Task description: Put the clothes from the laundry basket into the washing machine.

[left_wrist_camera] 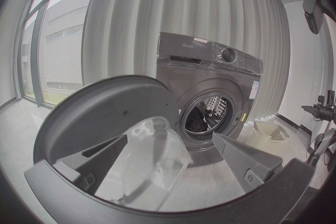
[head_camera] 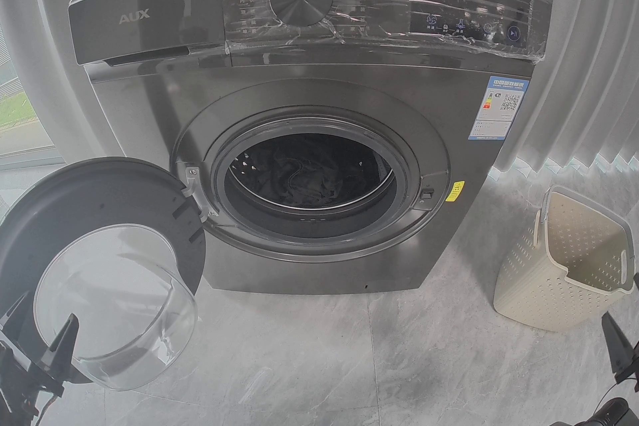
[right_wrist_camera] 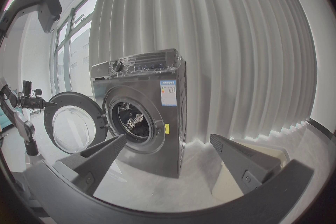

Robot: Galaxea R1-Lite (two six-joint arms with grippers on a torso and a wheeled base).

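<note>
The grey front-loading washing machine stands ahead with its round door swung wide to the left. Dark clothes lie in the drum. The cream perforated laundry basket sits on the floor to the machine's right, and its inside shows bare walls. My left gripper hangs low in front of the door's glass bowl, open and holding nothing. My right gripper is low beside the basket, also open and holding nothing.
Pale pleated curtains hang behind the machine, and a window is at the left. Grey tiled floor lies open between me and the machine. The open door takes up the room at the front left.
</note>
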